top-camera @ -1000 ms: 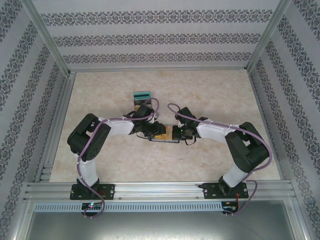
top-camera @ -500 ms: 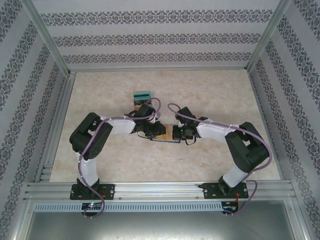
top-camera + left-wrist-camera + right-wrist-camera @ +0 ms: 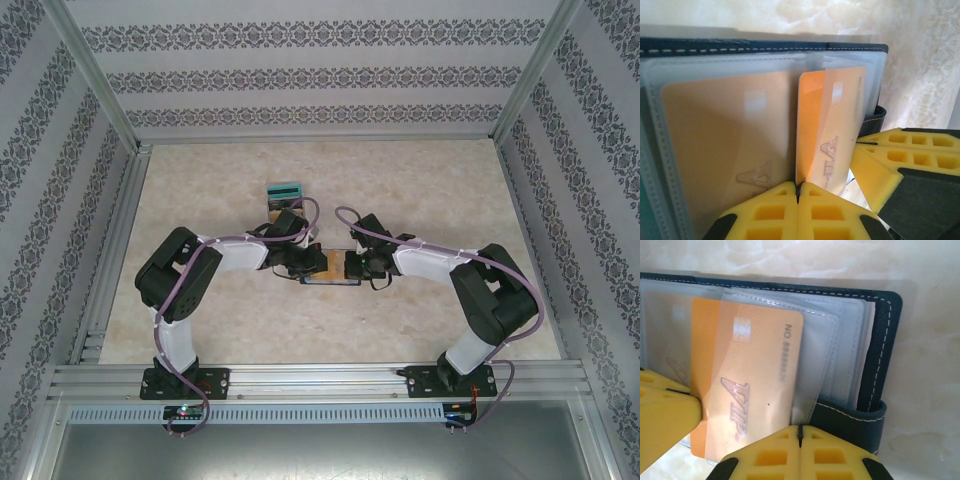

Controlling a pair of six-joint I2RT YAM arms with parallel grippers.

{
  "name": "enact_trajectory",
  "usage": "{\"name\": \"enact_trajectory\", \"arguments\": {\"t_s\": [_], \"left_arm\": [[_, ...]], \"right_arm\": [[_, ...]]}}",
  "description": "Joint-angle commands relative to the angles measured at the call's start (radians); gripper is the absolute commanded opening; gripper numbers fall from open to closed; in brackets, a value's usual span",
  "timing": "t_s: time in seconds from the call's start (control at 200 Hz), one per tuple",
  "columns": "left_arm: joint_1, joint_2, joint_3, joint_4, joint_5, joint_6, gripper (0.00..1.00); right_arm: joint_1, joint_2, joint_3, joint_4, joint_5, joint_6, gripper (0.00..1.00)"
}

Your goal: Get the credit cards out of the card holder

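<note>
Currently left gripper (image 3: pixel 798 190) pinches the half-drawn orange credit card (image 3: pixel 832 125), right gripper (image 3: pixel 800 432) apparently clamps the card holder (image 3: pixel 883 340); next, pull card straight out.

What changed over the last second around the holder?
The left tool closed its jaws onto the lower edge of the orange card that sticks out of the holder. The right tool stayed shut on the holder. Holder and box kept their places.
</note>
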State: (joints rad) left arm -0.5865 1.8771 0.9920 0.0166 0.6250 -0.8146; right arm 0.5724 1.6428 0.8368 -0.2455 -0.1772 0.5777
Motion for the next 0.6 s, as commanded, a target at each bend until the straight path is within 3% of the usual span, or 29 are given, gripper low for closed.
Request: {"name": "enact_trajectory", "arguments": {"t_s": [0.0, 0.595], "left_arm": [[0.016, -0.064, -0.037, -0.031, -0.029, 0.044, 0.0], [0.096, -0.298, -0.071, -0.255, -0.126, 0.173, 0.0]], "right_arm": [[0.011, 0.017, -0.004, -0.021, -0.022, 0.004, 0.06], [0.009, -0.019, 0.0, -0.037, -0.015, -0.002, 0.07]]}}
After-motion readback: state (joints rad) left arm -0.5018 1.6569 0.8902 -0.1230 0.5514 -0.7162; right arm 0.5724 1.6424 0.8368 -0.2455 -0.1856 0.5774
